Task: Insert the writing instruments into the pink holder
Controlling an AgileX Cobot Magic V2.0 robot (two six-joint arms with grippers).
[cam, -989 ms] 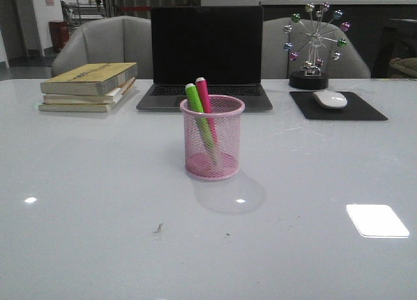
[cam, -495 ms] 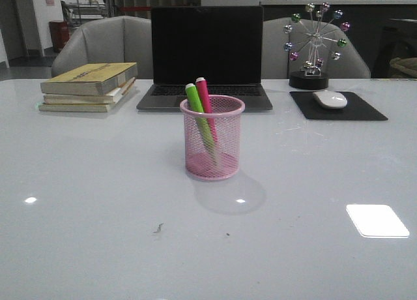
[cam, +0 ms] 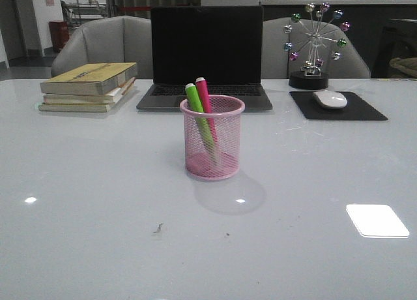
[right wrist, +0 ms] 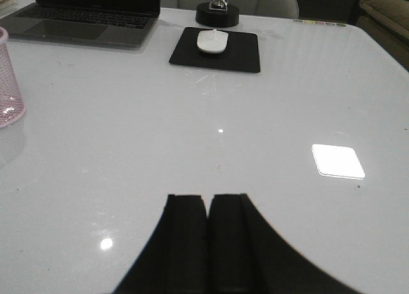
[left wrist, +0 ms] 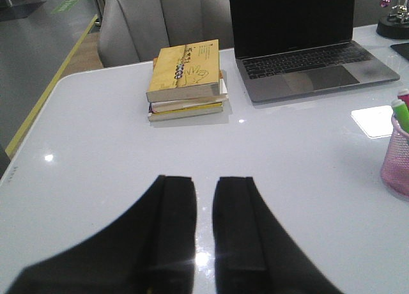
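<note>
Front view only: both markers whole, green marker (cam: 197, 115) and pink marker (cam: 206, 107), standing tilted in the pink cup (cam: 212, 138) at the surface (cam: 98, 202) centre; no arms appear.
Left wrist view only: book covers; cup at 3 o'clock.
Counts: two markers, one cup, three books (cam: 89, 86), one laptop (cam: 206, 57), one mouse (cam: 330, 99).
Left claw (left wrist: 204, 227): high over the surface, slightly parted, empty.
Right claw (right wrist: 208, 243): low, fingers together, empty.
</note>
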